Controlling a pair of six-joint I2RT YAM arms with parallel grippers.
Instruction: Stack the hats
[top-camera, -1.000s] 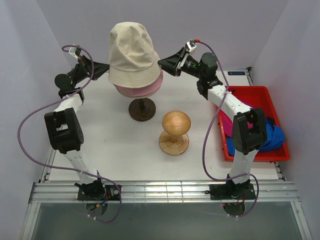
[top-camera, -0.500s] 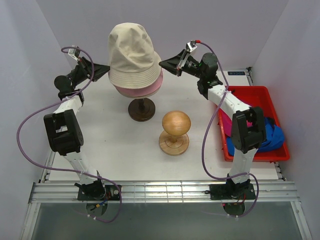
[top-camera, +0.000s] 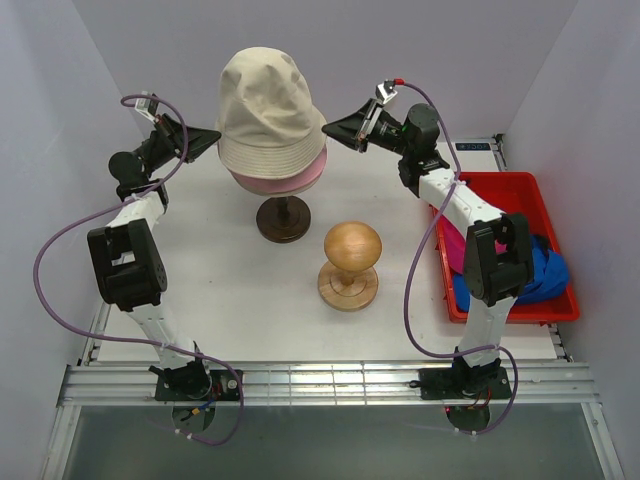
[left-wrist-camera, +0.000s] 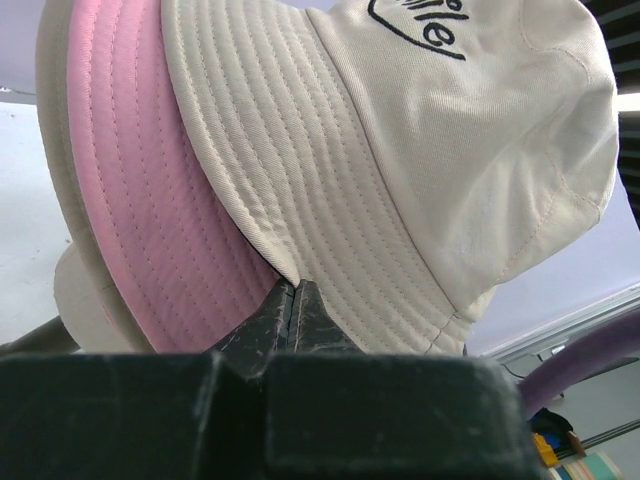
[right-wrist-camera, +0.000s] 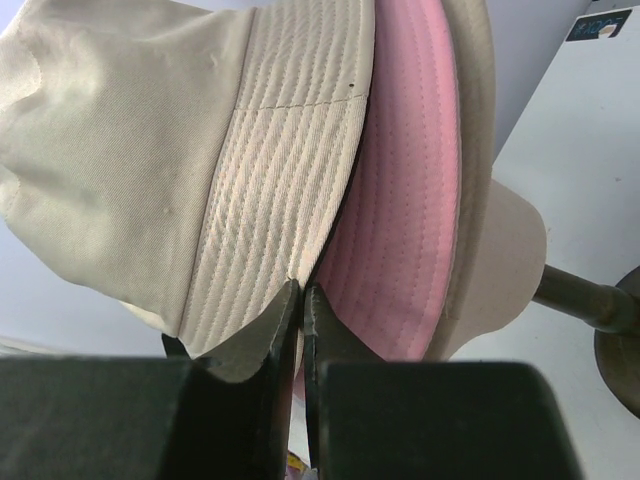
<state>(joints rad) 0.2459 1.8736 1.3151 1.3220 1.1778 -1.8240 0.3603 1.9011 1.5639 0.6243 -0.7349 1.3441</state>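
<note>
Toward far edge of table (top-camera: 220, 290), left end effector (top-camera: 216, 140), right end effector (top-camera: 326, 128) clamping beige bucket hat (top-camera: 265, 105) brim atop light pink bucket hat (top-camera: 282, 184).

Only thing I can half read: black cursive stitching (left-wrist-camera: 420, 25) on the beige fabric bucket hat (left-wrist-camera: 480, 170), cut off, ending "ile". The small dark sticker (right-wrist-camera: 603, 22) is too blurry.

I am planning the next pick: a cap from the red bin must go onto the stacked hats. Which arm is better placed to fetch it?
Right. The red bin holding the blue cap and magenta cap lies beside the right arm; the left gripper is far across the table.
</note>
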